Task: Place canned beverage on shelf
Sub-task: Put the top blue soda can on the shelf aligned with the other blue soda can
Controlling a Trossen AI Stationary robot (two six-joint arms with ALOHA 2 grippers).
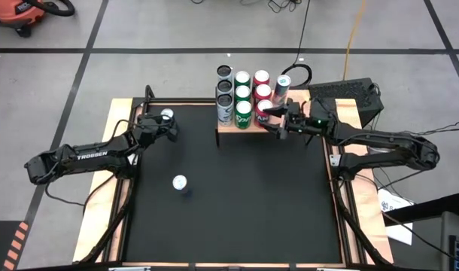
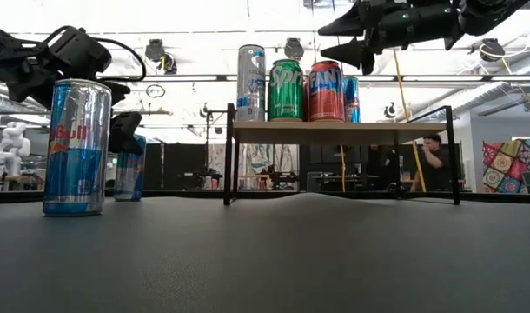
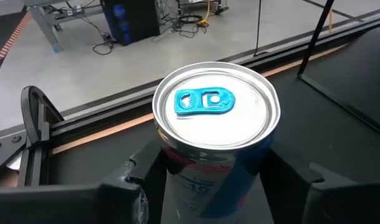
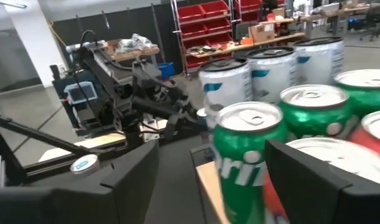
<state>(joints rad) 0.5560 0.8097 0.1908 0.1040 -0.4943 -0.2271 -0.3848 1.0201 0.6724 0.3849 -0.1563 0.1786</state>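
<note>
Wooden shelf (image 1: 248,126) already carries many cans; left gripper (image 1: 163,126), well left of it, straddles (not yet clamping) another can (image 1: 167,115); right gripper (image 1: 273,120) open.

Glossy metal cans (image 2: 285,89) stand on the shelf (image 2: 334,131) — pale wood plank, thin black metal legs — over a matt black table (image 1: 237,203).
</note>
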